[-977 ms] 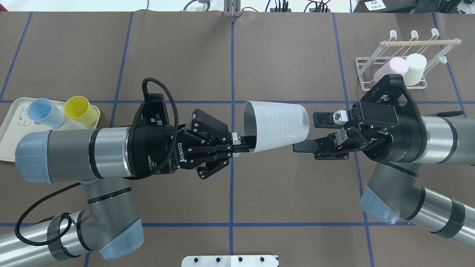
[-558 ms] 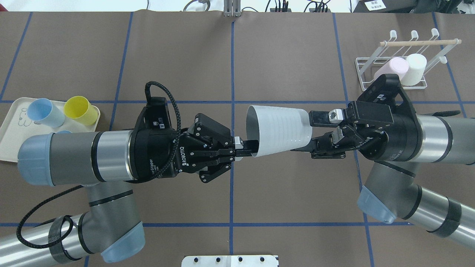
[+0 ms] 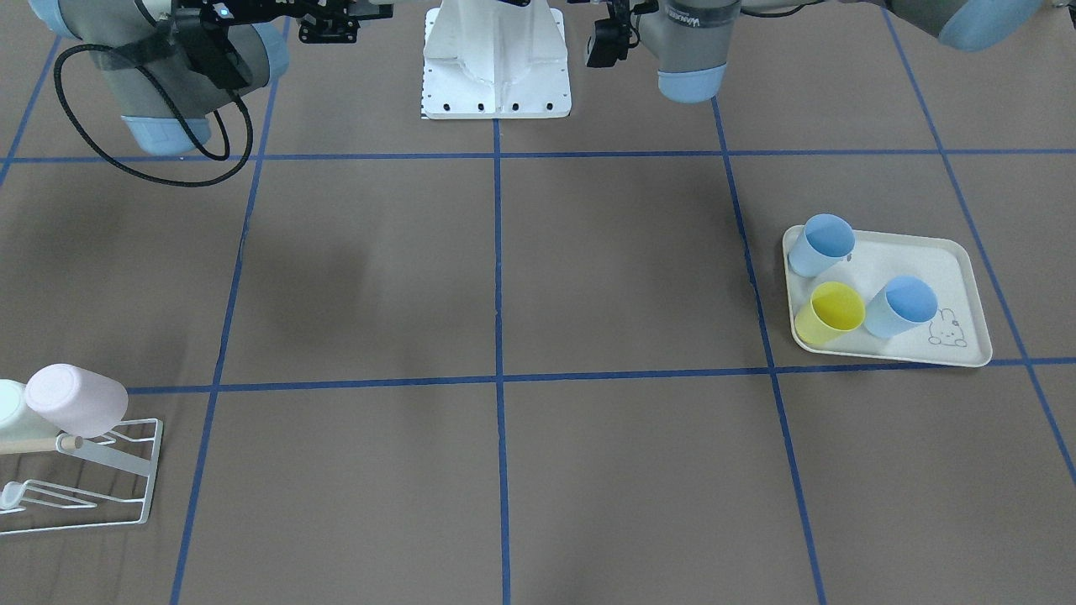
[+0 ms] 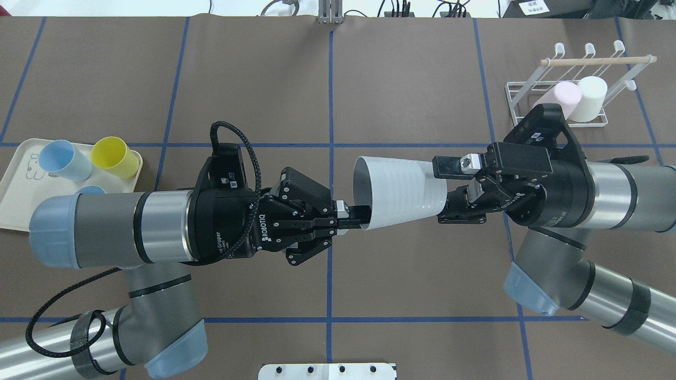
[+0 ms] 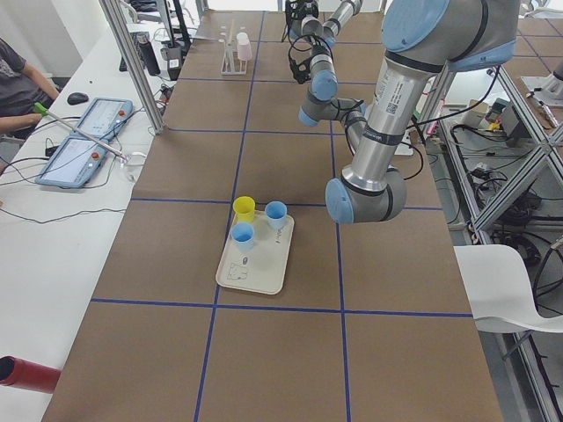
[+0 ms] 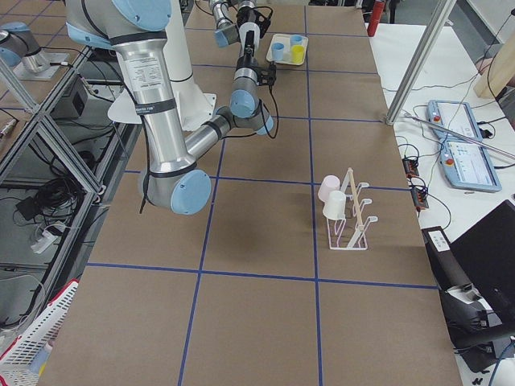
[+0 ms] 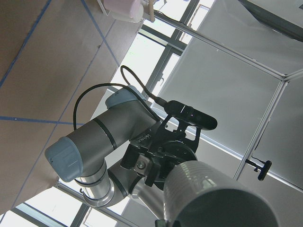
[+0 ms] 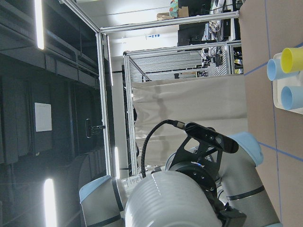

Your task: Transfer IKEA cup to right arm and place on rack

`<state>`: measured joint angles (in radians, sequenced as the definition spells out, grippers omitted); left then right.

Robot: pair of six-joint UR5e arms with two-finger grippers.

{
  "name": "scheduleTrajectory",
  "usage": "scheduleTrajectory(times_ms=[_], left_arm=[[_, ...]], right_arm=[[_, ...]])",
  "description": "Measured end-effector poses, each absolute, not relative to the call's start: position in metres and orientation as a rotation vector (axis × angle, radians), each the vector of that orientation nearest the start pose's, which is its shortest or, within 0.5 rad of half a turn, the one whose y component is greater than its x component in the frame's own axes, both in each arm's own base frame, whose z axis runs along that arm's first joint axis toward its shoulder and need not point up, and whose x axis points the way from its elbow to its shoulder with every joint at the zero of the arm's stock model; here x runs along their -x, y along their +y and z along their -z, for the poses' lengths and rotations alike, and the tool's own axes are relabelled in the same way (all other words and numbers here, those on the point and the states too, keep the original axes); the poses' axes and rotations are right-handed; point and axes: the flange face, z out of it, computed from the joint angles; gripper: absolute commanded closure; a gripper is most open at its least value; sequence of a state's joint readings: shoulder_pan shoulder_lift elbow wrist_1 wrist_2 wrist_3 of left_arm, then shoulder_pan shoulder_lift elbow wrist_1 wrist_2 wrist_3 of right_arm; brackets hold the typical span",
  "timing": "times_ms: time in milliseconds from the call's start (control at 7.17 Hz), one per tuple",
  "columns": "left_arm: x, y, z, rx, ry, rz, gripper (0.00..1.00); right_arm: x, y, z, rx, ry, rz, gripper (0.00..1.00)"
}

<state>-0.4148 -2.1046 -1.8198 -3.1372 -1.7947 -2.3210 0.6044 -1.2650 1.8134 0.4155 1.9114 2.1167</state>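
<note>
At centre-left of the overhead view, the left gripper (image 4: pixel 359 215) is seen clamped tight on the rim of the ribbed cup (image 4: pixel 401 187), which is held sideways in the air at mid-frame. Its base is straddled by the wide-spread jaws of the right gripper (image 4: pixel 444 187); contact cannot be told. At upper right, the rack (image 4: pixel 511 100) is loaded with a pink cup (image 4: pixel 560 97) and a plain white cup (image 4: pixel 589 97).

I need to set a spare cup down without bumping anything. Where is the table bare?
Bare: the middle squares between the tray and the rack. Crowded: above them, where the left end effector and right end effector meet at the white cup.
</note>
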Motion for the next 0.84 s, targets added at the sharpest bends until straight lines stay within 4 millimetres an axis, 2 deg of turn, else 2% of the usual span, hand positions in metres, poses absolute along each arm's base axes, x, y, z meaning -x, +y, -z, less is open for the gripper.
scheduleTrajectory(times_ms=[140, 419, 558, 698, 837], left_arm=[[-0.407, -0.3005, -0.1126, 0.5, 2.293, 0.319, 1.0], [-0.407, -0.3005, -0.1127, 0.5, 2.293, 0.319, 1.0], [-0.4062, -0.3004, -0.1122, 0.499, 2.296, 0.317, 0.77], [-0.4061, -0.3004, -0.1119, 0.497, 2.296, 0.317, 0.09], [-0.4062, -0.3006, -0.1118, 0.494, 2.296, 0.318, 0.0]], right_arm=[[0.3006, -0.3291, -0.2292, 0.06, -2.457, -0.064, 0.29], [0.3004, -0.329, -0.2291, 0.06, -2.459, -0.062, 0.73], [0.3004, -0.329, -0.2294, 0.06, -2.459, -0.061, 0.84], [0.3002, -0.3288, -0.2295, 0.058, -2.461, -0.059, 0.86], [0.3, -0.3287, -0.2293, 0.058, -2.462, -0.058, 0.87]])
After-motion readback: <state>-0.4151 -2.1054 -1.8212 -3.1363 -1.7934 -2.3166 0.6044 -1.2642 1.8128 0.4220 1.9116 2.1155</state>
